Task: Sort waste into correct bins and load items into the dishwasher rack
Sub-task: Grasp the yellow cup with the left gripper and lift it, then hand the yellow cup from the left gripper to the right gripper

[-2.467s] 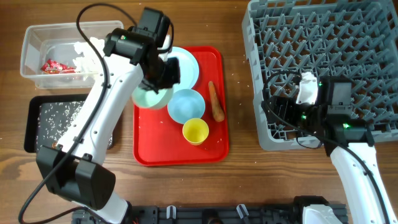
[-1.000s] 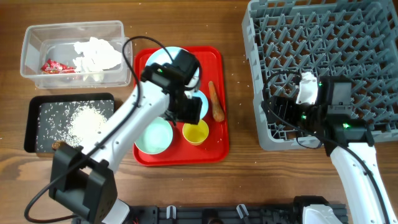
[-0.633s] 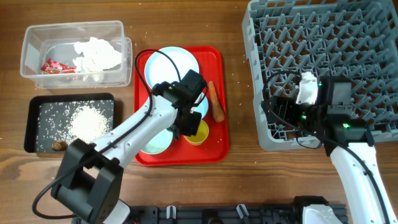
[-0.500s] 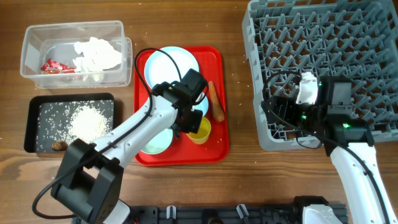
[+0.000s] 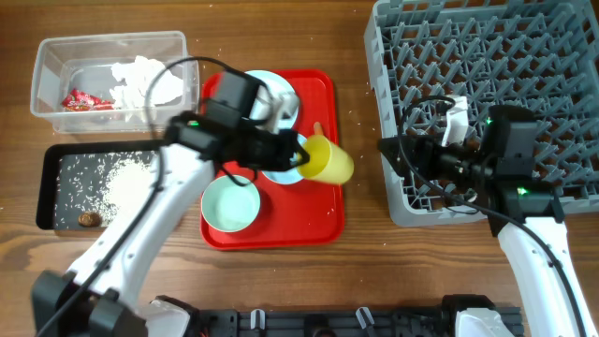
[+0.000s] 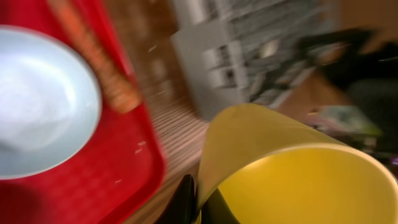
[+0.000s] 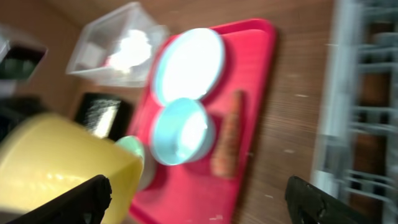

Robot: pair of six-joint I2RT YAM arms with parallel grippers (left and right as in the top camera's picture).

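My left gripper (image 5: 304, 159) is shut on the rim of the small yellow cup (image 5: 329, 160) and holds it tilted in the air over the red tray's right edge. In the left wrist view the cup (image 6: 292, 168) fills the lower right, with the jaws (image 6: 199, 200) pinching its wall. My right gripper (image 5: 398, 154) is open and empty at the grey rack's (image 5: 496, 84) left front corner, facing the cup (image 7: 62, 168). The pale blue plate (image 5: 276, 94), one bowl (image 5: 231, 204) and a second bowl (image 5: 281, 168) sit on the tray. The orange carrot (image 7: 227, 134) lies beside them.
The red tray (image 5: 318, 220) is at centre. The clear tub (image 5: 56, 56) at back left holds white tissue (image 5: 140, 80) and a red wrapper (image 5: 80, 100). The black tray (image 5: 56, 178) holds rice (image 5: 126, 178) and a brown lump (image 5: 87, 218).
My left gripper has closed on the yellow cup and lifted it off the tray, up and to the right. My right gripper has shifted slightly left, toward the cup.
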